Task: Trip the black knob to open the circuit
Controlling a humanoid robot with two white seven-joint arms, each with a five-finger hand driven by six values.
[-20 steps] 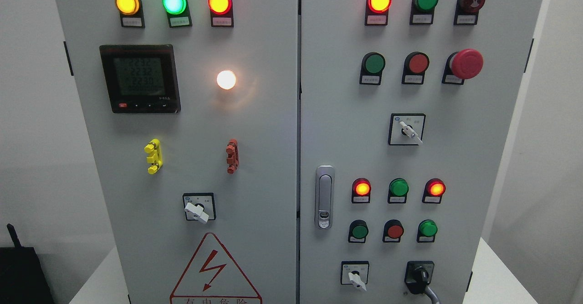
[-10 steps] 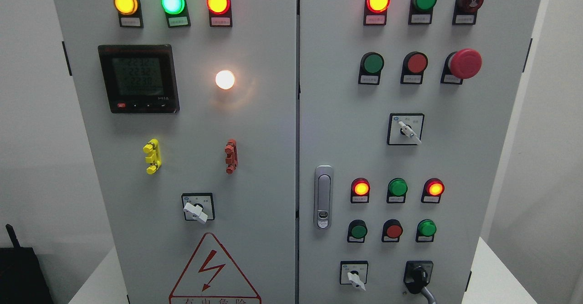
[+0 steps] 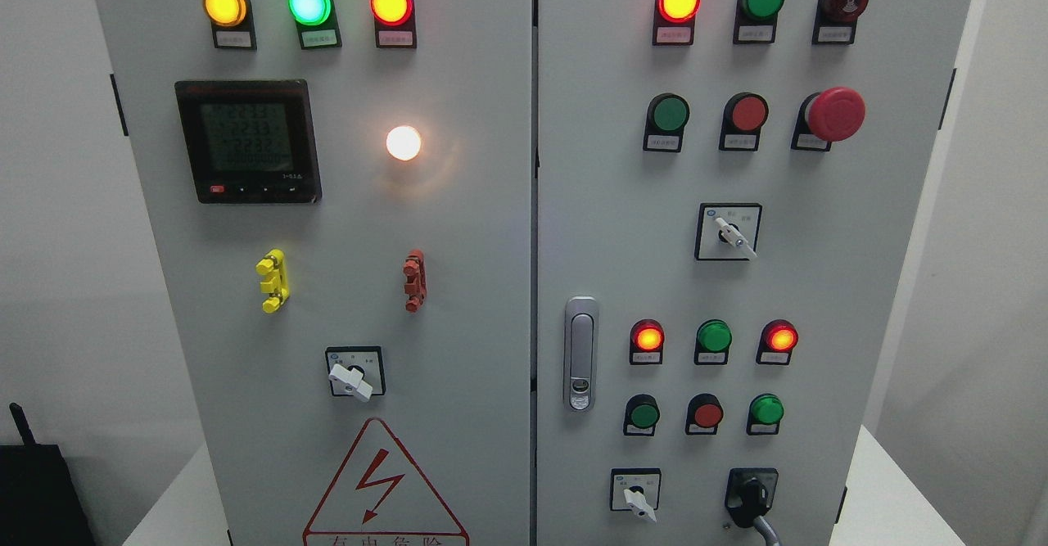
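Sitting low right, the black knob [image 3: 751,497] points down (labels unreadable); no fingers visible.

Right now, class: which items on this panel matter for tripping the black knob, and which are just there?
Job: black knob, lower right of the right door.

Not needed: white selector switches, meter, red mushroom button, door handle, warning sign.
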